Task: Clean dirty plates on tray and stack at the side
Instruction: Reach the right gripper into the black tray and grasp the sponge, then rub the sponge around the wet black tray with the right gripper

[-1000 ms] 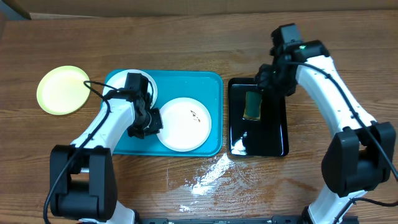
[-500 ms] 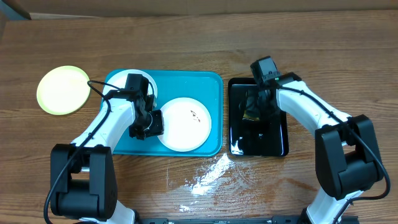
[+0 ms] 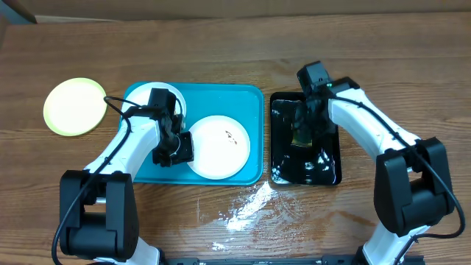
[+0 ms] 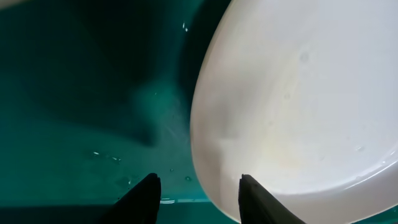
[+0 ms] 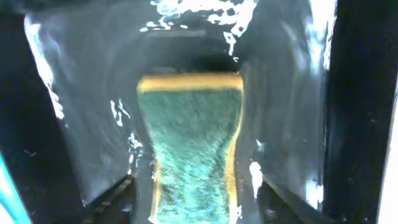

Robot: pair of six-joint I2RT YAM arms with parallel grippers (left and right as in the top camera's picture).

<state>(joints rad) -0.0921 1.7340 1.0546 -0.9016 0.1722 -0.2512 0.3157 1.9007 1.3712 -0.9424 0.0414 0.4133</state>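
While right tool (image 5: 197,199) gapes astride sponge (image 5: 193,137)
Sponge lengthwise between fingers (image 5: 115,196) (gaps both sides); speckled plate (image 3: 218,146) off leftward.

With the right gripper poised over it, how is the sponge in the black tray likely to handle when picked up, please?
The sponge probably squashes easily: its sides look pinched in. Lying in the wet black tray, it is likely waterlogged, so heavier and drippy.
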